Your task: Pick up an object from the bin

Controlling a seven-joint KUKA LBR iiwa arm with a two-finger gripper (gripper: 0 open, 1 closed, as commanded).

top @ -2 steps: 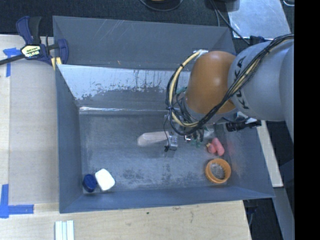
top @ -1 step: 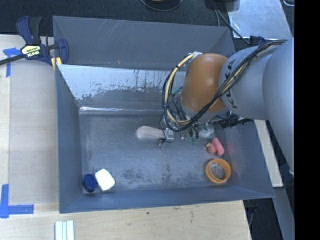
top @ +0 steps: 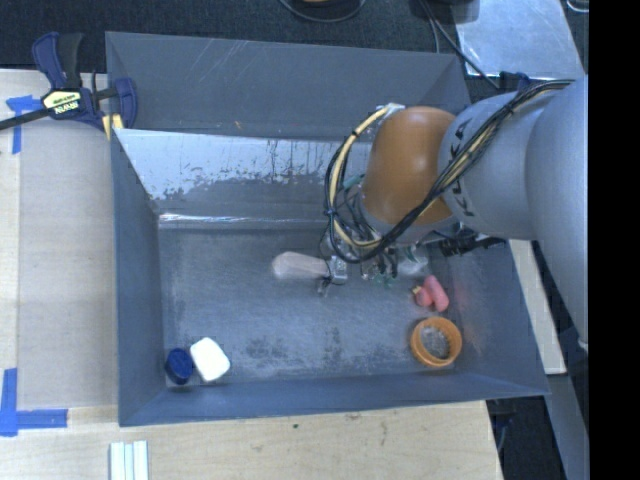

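Note:
My gripper point(top: 332, 271) hangs low over the middle of the bin, under the arm's orange cover. A pale beige oblong thing point(top: 295, 265) lies on the floor just to its left, and its right end reaches up to the gripper. A small pink lump point(top: 431, 293) lies to the right of the gripper, a short way off.
An orange tape roll point(top: 436, 341) lies flat near the front right corner. A white rounded piece point(top: 210, 359) and a blue cap-like piece point(top: 180, 366) sit together in the front left corner. The arm and its cables cover the bin's right back part.

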